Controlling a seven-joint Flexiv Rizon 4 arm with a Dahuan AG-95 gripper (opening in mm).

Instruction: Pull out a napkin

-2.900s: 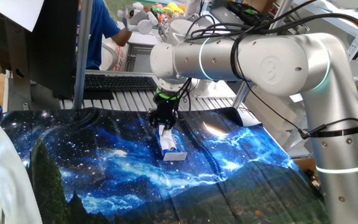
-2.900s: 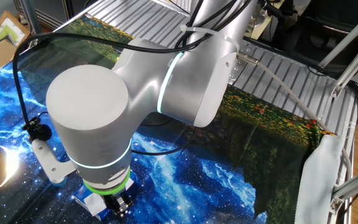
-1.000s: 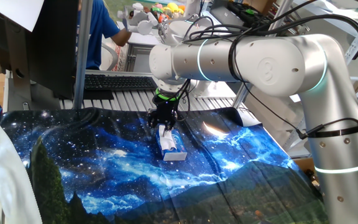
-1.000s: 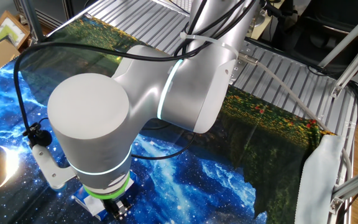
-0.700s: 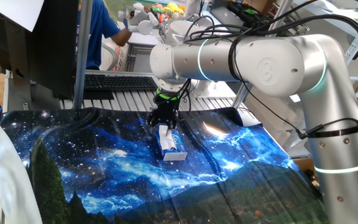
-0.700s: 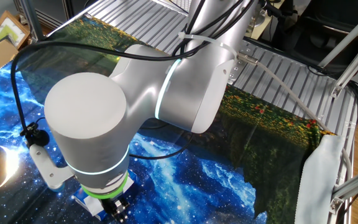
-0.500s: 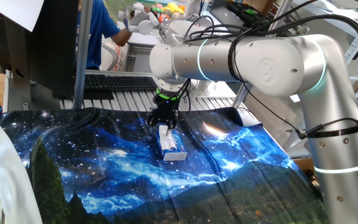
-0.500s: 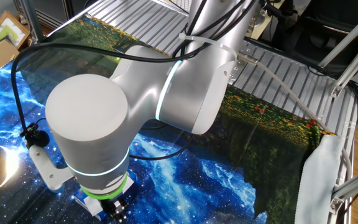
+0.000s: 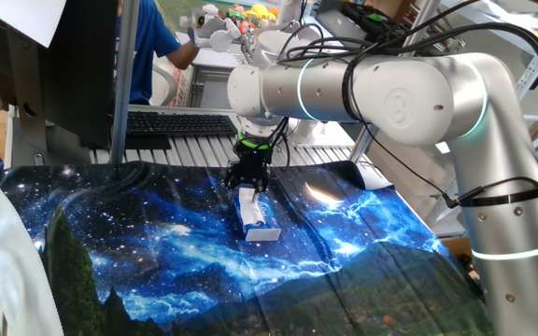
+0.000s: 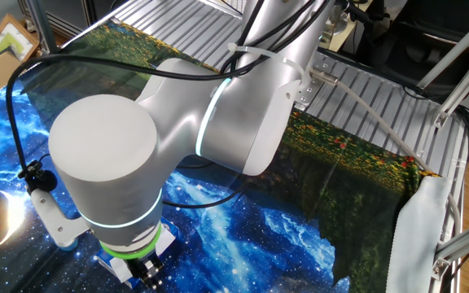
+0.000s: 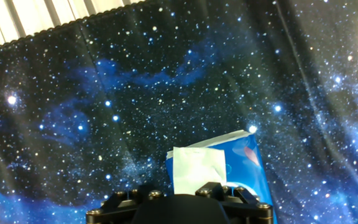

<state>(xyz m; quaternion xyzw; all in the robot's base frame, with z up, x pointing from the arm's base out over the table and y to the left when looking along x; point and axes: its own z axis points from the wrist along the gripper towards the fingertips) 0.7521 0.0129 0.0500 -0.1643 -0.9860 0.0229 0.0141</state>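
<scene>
The pincer (image 9: 248,187) is pointed straight down over a counter (image 9: 157,252) draped in a starry blue galaxy cloth. Directly beneath it lies the blue-and-white tissue pack (image 9: 255,217), from whose top the napkin (image 11: 197,171) is seen standing up, white and wrinkled, just above the pincer body in the hand view. Whether the pincer is spread or pressed together cannot be told, since its tips are hidden. A keyboard (image 9: 180,122) is set behind the cloth, beside a dark monitor (image 9: 54,65).
</scene>
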